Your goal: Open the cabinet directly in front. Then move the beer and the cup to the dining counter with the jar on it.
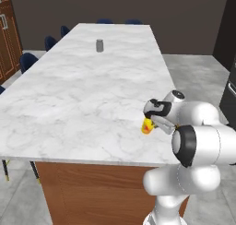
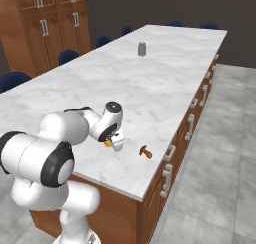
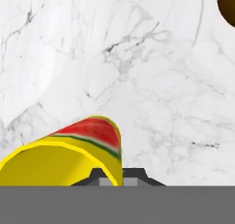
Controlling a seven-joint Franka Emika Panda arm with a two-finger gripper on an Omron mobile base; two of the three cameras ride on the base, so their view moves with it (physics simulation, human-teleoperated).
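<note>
The yellow cup with a red watermelon print hangs low over the near right part of the dining counter, a long white marble island. My gripper is shut on the cup's rim. In the hand view the cup lies tilted just ahead of the gripper, its wall between the finger tips. Whether the cup touches the marble I cannot tell. The small grey jar stands upright far down the counter. The beer is out of view.
A small brown object lies on the marble to the right of the cup, near the counter's edge. Blue chairs line the far left side. Tall wooden cabinet doors with grey handles stand shut beyond them.
</note>
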